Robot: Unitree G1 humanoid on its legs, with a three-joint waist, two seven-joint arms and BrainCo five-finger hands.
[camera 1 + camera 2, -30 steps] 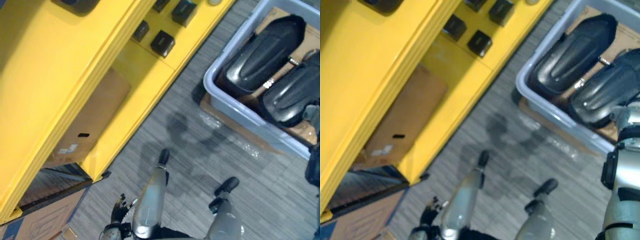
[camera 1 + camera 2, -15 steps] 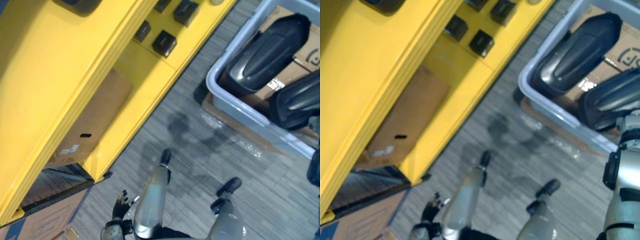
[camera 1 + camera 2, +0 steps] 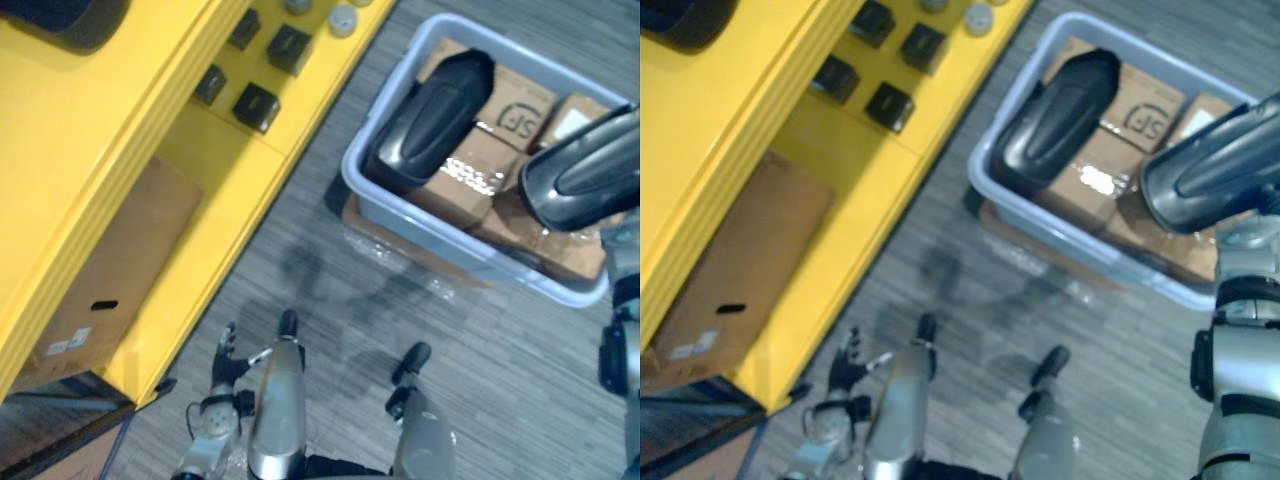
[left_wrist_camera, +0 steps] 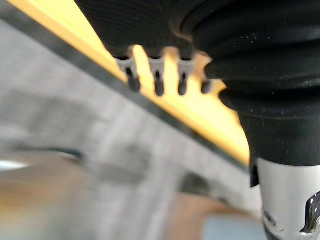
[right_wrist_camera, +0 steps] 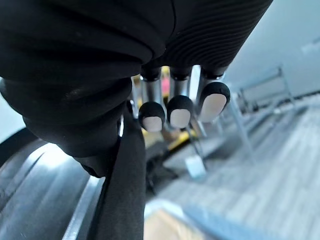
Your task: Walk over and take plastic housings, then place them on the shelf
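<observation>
A long black plastic housing (image 3: 430,112) lies in the grey bin (image 3: 395,213) on the floor. A second black housing (image 3: 1215,172) hangs above the bin's right end. My right hand (image 5: 179,109) has its fingers curled over that housing's thin edge (image 5: 124,190). My left hand (image 3: 223,358) hangs low beside the yellow shelf (image 3: 215,190), fingers (image 4: 157,80) straight and holding nothing.
Small black boxes (image 3: 257,104) and round grey parts (image 3: 343,18) sit on the shelf's middle level. A flat cardboard box (image 3: 100,270) lies on the same level. Brown cartons (image 3: 505,105) line the bin under the housings. Grey floor stretches between shelf and bin.
The right-hand housing has come up out of the bin and now hangs over its right end. The whole picture has shifted, so the camera moved. The left hand still hangs open.
</observation>
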